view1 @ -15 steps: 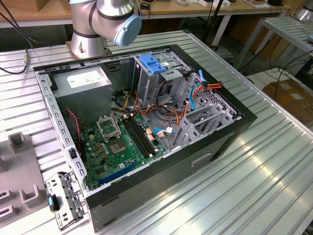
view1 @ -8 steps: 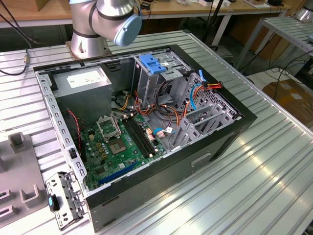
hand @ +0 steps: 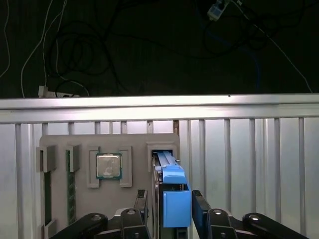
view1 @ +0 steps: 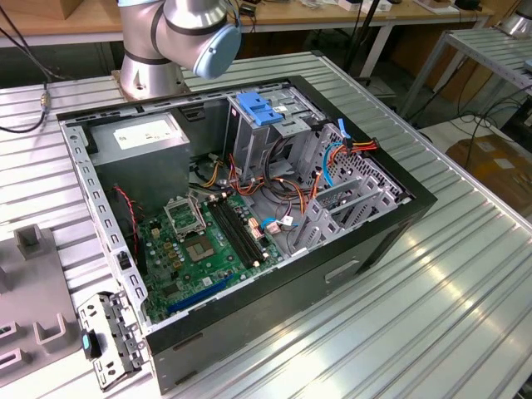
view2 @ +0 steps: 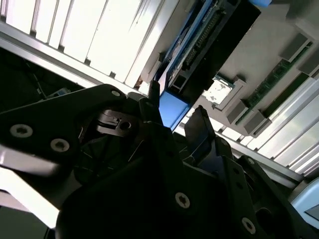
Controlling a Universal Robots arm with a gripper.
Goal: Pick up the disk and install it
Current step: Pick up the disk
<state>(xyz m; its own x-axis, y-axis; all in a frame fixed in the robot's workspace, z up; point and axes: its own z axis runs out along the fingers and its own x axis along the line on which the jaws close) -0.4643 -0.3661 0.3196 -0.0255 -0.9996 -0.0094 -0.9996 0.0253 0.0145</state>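
Grey tray (hand: 134, 149) holds the disk (hand: 176, 211) upright, straddled by the pincer (hand: 169, 195), fingers apart.

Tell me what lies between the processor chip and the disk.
Only the grey holder, a ridge and bare surface, in the first wrist view.

In the exterior view the arm (view1: 187, 25) rises from its round base (view1: 145, 76), its silver joint with a pale blue cap turned toward the exterior view's right. In both wrist views the gripper (hand: 169, 199) (view2: 174, 112) holds its two black fingers (hand: 200, 209) parted, side by side
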